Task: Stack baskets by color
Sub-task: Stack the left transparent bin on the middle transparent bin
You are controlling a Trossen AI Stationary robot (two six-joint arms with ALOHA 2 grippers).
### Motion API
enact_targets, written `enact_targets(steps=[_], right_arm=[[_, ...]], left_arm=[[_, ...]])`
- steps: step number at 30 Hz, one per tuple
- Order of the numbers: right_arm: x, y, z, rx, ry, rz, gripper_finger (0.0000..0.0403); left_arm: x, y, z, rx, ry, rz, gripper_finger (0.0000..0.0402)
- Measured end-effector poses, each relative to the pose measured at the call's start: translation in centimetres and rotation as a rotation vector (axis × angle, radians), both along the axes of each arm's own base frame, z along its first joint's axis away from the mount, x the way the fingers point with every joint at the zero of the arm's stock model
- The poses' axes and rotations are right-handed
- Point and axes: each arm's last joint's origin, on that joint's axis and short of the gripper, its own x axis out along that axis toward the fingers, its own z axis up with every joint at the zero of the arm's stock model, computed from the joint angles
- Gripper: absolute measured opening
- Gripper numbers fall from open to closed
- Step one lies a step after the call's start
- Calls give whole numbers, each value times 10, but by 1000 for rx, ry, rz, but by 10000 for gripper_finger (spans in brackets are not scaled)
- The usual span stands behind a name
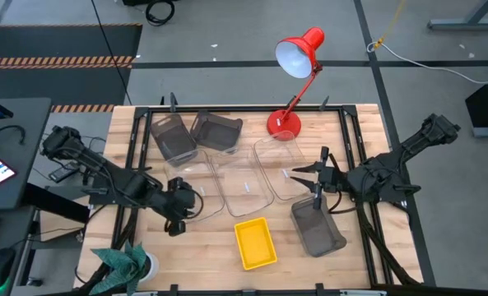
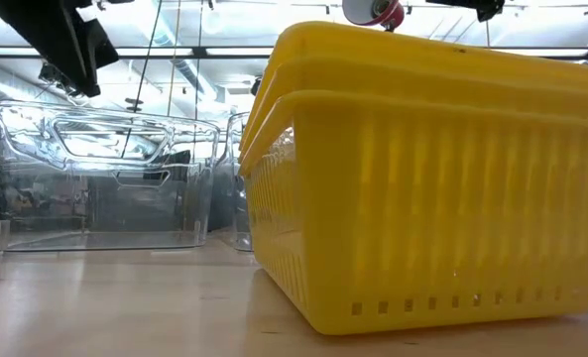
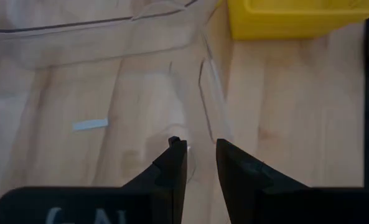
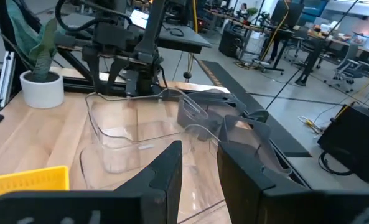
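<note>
Yellow baskets sit nested in one another near the table's front edge. Clear baskets stand side by side on their bottoms in the middle. Two dark grey baskets rest at the far left, and a third stands at the near right. My left gripper slants down, open, just left of the nearest clear basket's corner, with nothing between its fingers. My right gripper points about level toward the clear baskets from the right, open and empty.
A red desk lamp stands on its base at the table's far edge, behind the clear baskets. A potted plant sits at the near left corner. Bare wood lies between the yellow stack and the plant.
</note>
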Motion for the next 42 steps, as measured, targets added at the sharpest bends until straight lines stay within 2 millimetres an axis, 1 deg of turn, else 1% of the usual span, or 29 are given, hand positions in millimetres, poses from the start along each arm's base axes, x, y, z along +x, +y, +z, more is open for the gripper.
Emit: enact_targets(steps=[3, 7, 11, 15, 19, 23, 27, 32, 37, 42], right_arm=[[0, 0, 0, 18, -4, -3, 107], [3, 2, -3, 15, 8, -4, 107], [6, 3, -6, -5, 28, -9, 107], [7, 0, -4, -30, 11, -28, 107], [10, -3, 6, -92, -54, -62, 107], [12, -8, 13, -131, -99, -85, 107], [15, -15, 14, -117, -107, -121, 107], [15, -18, 14, -51, -129, -157, 106], [15, -20, 14, -14, -145, -213, 105], [14, -20, 14, -4, -151, -244, 105]], left_arm=[[2, -5, -1, 41, 26, -4, 93], [4, -8, -7, 59, 48, -14, 93], [3, -8, -12, 142, 84, -80, 94], [-7, -13, -18, 318, 29, -184, 90], [-17, -14, -33, 451, 13, -237, 81], [-23, -12, -46, 485, 30, -250, 73], [-31, -12, -55, 511, 32, -309, 66], [-46, -11, -50, 504, -27, -375, 54], [-66, -5, -39, 476, -150, -382, 45], [-74, 1, -38, 444, -236, -379, 43]])
